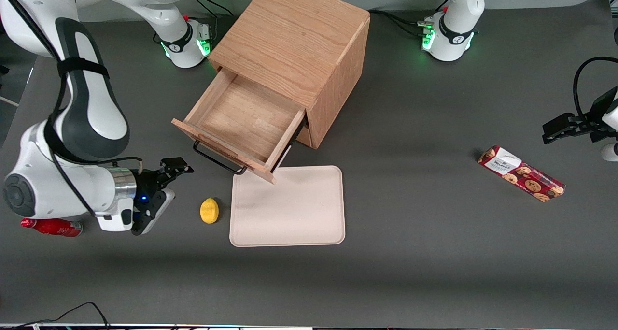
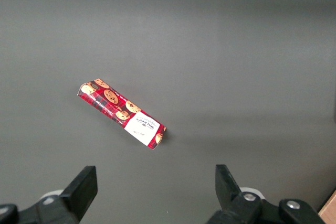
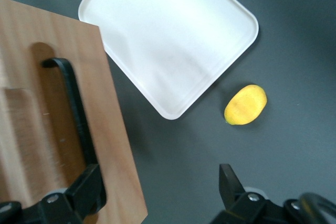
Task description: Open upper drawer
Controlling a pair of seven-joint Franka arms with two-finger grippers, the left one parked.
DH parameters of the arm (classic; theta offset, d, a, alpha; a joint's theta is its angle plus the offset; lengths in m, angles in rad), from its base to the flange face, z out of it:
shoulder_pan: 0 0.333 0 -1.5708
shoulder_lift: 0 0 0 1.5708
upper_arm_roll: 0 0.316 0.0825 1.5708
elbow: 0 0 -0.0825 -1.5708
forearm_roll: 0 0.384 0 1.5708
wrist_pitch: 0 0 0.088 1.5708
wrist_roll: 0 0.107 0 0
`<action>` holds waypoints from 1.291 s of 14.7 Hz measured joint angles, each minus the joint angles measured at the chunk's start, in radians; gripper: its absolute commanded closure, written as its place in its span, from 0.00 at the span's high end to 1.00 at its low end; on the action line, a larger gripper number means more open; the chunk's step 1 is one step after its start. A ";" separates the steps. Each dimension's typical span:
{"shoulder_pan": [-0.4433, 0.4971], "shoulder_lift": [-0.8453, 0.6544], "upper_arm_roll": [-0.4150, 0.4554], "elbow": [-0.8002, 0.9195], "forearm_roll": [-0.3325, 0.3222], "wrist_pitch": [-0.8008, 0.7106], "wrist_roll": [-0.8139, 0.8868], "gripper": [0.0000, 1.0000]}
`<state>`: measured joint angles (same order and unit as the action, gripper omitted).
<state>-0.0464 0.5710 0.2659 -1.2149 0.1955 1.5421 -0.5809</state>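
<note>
The oak cabinet (image 1: 294,35) stands at the back of the table. Its upper drawer (image 1: 241,122) is pulled well out, showing a bare wooden inside. The drawer's dark bar handle (image 1: 217,160) faces the front camera and hangs over the corner of the tray. My gripper (image 1: 173,184) is open and holds nothing. It sits high over the table, off the handle toward the working arm's end and a little nearer the camera. In the right wrist view the drawer front (image 3: 107,108) and handle (image 3: 73,108) are close by, with my gripper (image 3: 157,192) apart from the bar.
A yellow lemon (image 1: 209,210) (image 3: 245,104) lies between my gripper and the pale tray (image 1: 287,205) (image 3: 168,35). A red bottle (image 1: 50,227) lies under the working arm. A red cookie box (image 1: 521,173) (image 2: 122,114) lies toward the parked arm's end.
</note>
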 measured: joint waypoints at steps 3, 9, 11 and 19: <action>0.008 -0.102 0.003 0.022 -0.014 -0.097 0.200 1.00; 0.009 -0.454 0.004 -0.280 -0.095 -0.152 0.758 1.00; 0.005 -0.564 -0.013 -0.430 -0.154 -0.135 0.848 1.00; -0.009 -0.636 -0.116 -0.467 -0.166 -0.062 0.858 1.00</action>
<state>-0.0557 -0.0649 0.1502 -1.6816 0.0297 1.4797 0.2772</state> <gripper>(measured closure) 0.000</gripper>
